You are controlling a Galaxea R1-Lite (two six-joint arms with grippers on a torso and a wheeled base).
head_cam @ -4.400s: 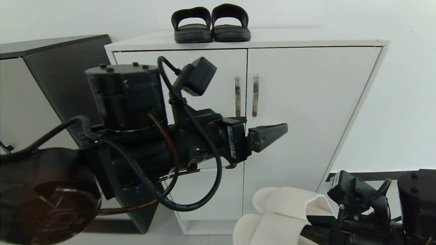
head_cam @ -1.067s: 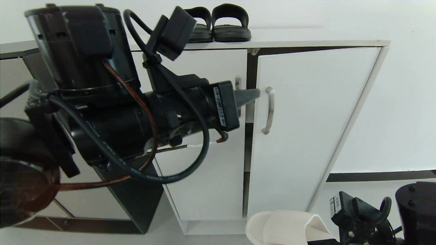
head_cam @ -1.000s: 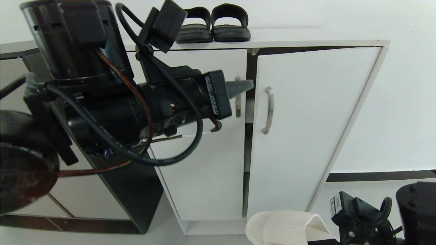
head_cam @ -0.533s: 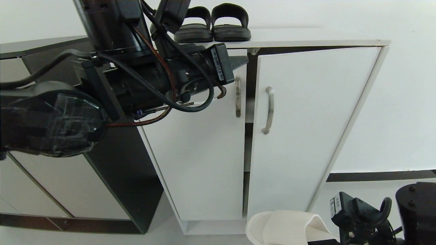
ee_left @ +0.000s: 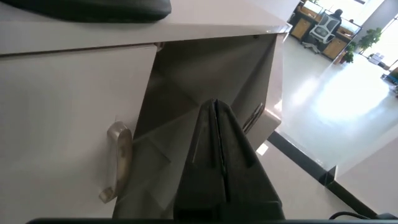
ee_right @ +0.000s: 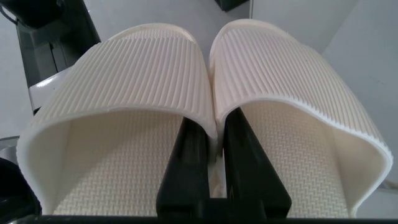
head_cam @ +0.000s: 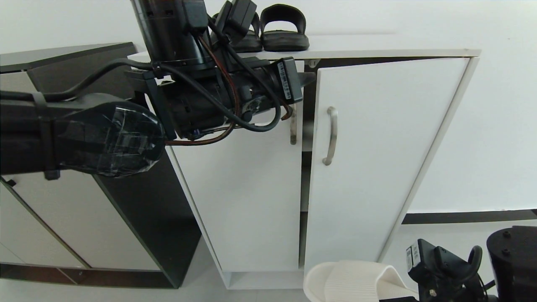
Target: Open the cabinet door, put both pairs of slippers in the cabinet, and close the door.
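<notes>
Left hand [head_cam: 309,78] is seen in the upper middle of the head view, with its fingers [ee_left: 205,143] pressed together into one wedge. Its tip is set at the dark gap between the two doors, just under the top of the white cabinet [head_cam: 377,44]. The right door [head_cam: 377,147] is held slightly ajar, and a dark strip of the interior is shown along its left edge. The left door [head_cam: 243,188] is shut. A metal handle [head_cam: 331,134] is carried by the right door, near the gap.

The black slippers [head_cam: 283,29] are placed side by side on the cabinet top at the upper middle; the left one is partly hidden behind the arm.

The right hand [ee_right: 216,124] is clamped on the white slippers [head_cam: 356,279], with the two inner strap edges pinched between its fingers. This pair is held at the lower right of the head view, in front of the cabinet's foot.

A dark cabinet [head_cam: 168,218] is seen at the left, beside the white one.
</notes>
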